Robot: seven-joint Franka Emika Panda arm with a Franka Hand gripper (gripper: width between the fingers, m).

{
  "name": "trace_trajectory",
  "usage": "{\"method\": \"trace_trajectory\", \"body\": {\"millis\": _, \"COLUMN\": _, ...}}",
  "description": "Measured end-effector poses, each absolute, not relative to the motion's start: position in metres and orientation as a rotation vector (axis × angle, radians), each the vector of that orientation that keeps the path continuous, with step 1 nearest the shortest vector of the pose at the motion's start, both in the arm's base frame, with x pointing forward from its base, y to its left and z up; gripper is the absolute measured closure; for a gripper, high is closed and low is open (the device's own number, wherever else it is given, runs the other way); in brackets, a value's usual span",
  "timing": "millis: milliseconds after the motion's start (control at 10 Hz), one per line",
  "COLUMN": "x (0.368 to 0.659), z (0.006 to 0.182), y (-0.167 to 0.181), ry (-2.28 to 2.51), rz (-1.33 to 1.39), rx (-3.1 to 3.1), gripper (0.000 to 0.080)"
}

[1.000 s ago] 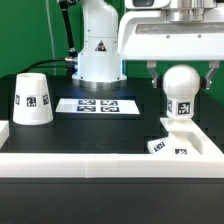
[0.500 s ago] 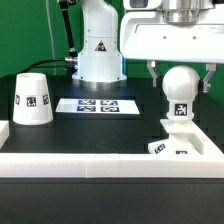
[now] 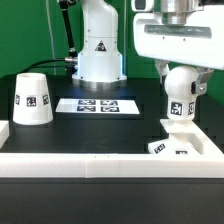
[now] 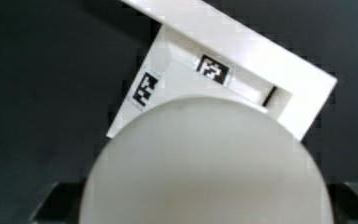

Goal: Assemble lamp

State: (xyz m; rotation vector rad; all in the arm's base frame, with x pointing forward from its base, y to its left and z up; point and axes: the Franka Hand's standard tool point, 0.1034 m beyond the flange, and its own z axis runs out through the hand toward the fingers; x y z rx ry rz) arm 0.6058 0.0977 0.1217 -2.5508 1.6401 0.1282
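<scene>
Wrist has turned w/ the white ball bulb on short stem (image 3: 181, 92), hand (image 3: 181, 74) clamped round it, prob. to screw it into the small white blocky base (image 3: 179, 128) below.

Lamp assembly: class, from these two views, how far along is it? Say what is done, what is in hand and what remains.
Done: the base stands ready at the exterior view's right. In hand: the gripper holds the bulb upright, stem down onto the base; whether it is fully seated cannot be told. Left: the shade stands apart at the exterior view's left, not yet fitted.
</scene>
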Motion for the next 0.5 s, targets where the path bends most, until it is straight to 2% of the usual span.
{"method": "trace_trajectory", "body": {"millis": 500, "x": 0.6110, "z": 0.1215, "y": 0.0981, "ry": 1.988, "rz": 0.175, "rx": -2.266, "gripper": 0.0220}}
